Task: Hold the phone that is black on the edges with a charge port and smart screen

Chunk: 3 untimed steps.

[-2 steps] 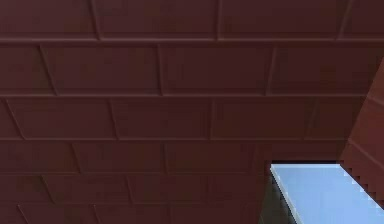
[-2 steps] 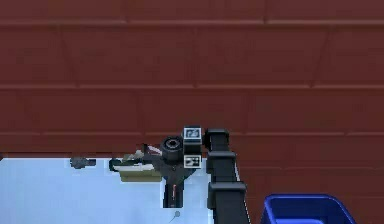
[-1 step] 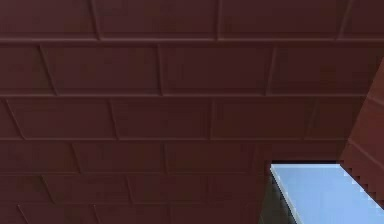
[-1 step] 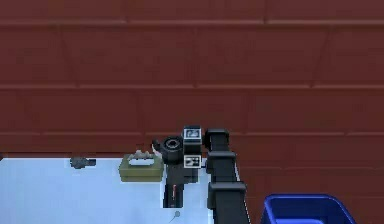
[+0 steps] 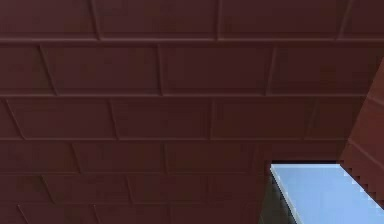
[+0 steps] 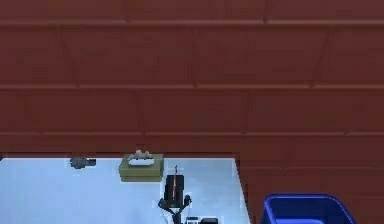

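Observation:
In the arm side view my gripper reaches over the pale tabletop near its right end, with the two white marker squares just below it. A small dark, reddish-brown upright blob sits at the gripper's far end. I cannot make out what that blob is, and I cannot tell whether the gripper holds anything. No shape on the table reads clearly as a phone.
An olive box with something pale on top stands on the table just beyond the gripper. A small dark object lies at the far edge. A blue bin stands right of the table. A dark red brick wall rises ahead, with a pale table corner beside it.

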Motion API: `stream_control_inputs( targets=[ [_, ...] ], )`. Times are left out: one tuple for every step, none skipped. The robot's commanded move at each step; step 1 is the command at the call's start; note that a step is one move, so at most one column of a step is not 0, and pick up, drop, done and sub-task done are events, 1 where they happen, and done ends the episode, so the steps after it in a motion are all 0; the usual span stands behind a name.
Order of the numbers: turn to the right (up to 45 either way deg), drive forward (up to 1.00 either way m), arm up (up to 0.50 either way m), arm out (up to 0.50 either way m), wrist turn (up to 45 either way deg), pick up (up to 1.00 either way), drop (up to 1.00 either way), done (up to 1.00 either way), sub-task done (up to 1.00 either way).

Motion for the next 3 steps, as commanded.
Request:
stream_control_inputs(
  targets=[
    [0.0, 0.00, 0.00, 0.00, 0.0, 1.00, 0.00, 0.00, 0.00],
    [0.0, 0.00, 0.10, 0.00, 0.0, 0.00, 0.00, 0.00, 0.00],
    [0.0, 0.00, 0.00, 0.00, 0.0, 0.00, 0.00, 1.00, 0.00]
  ],
)
